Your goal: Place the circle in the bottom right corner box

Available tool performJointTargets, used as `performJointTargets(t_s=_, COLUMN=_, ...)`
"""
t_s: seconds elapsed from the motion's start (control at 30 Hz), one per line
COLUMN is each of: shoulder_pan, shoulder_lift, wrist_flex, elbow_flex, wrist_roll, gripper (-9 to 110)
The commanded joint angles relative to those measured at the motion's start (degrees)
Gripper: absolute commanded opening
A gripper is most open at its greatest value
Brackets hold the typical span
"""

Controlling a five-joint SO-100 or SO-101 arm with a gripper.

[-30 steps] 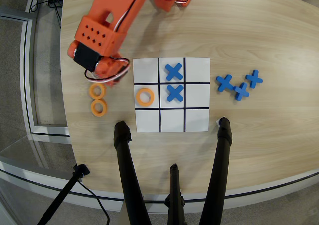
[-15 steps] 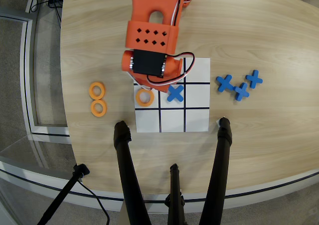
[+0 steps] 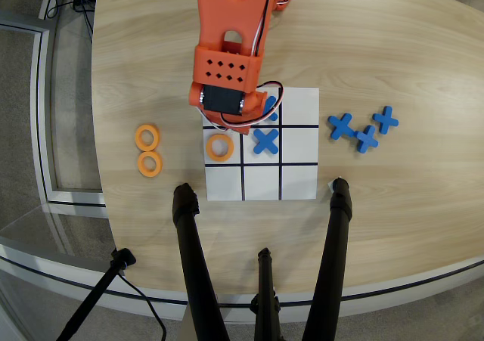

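Three orange rings show in the overhead view. One ring [image 3: 219, 147] lies in the middle-left cell of the paper grid [image 3: 299, 99]; two more [image 3: 147, 136] [image 3: 150, 163] lie on the table left of the grid. The bottom right corner box [image 3: 299, 182] is white and holds nothing. My gripper [image 3: 227, 122] hangs over the grid's top-left cell, just above the ring on the grid. The arm's orange body and black motor cover its jaws, which are shut, so I cannot tell whether it is holding anything thin.
A blue cross [image 3: 265, 141] lies in the centre cell and another [image 3: 271, 109] shows partly under the arm in the top-middle cell. Three blue crosses [image 3: 342, 125] [image 3: 367, 138] [image 3: 386, 119] lie right of the grid. Black tripod legs [image 3: 193, 265] [image 3: 336, 250] cross the table's near edge.
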Motion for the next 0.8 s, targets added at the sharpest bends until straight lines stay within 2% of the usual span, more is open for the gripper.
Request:
performJointTargets(t_s=0.0, shoulder_pan=0.8, shoulder_lift=-0.4, wrist_flex=-1.8, elbow_flex=0.3, wrist_roll=-0.4, gripper=0)
performJointTargets(t_s=0.77, shoulder_pan=1.5, shoulder_lift=-1.5, wrist_flex=-3.3, elbow_flex=1.8, wrist_roll=-1.9, gripper=0)
